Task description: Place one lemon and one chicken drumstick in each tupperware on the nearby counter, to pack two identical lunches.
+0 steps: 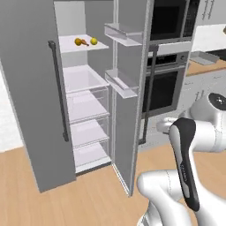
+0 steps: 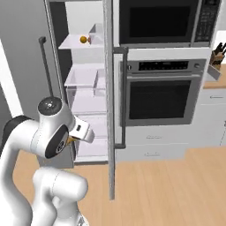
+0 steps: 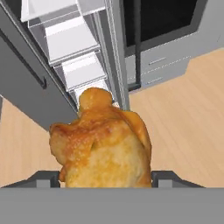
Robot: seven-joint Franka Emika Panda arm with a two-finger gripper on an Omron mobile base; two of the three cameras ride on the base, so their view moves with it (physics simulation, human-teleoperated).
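The chicken drumstick (image 3: 105, 146) is golden-brown with mottled orange skin. On the white fridge shelf (image 1: 81, 46) sits a yellow lemon (image 1: 93, 41). The fridge door (image 1: 31, 92) is grey, the floor (image 3: 192, 113) pale wood-grained.

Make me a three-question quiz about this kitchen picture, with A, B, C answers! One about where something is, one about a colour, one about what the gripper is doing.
1. Where is the lemon?
A. on the fridge's top shelf
B. on the floor
C. inside the oven

2. What colour is the lemon?
A. green
B. yellow
C. purple

3. What is the gripper doing?
A. hanging empty
B. holding a lemon
C. holding a chicken drumstick

Answers:
1. A, it sits on the top shelf beside another drumstick.
2. B, it shows bright yellow in the left base view.
3. C, the hand view shows the golden-brown drumstick between the fingertips.
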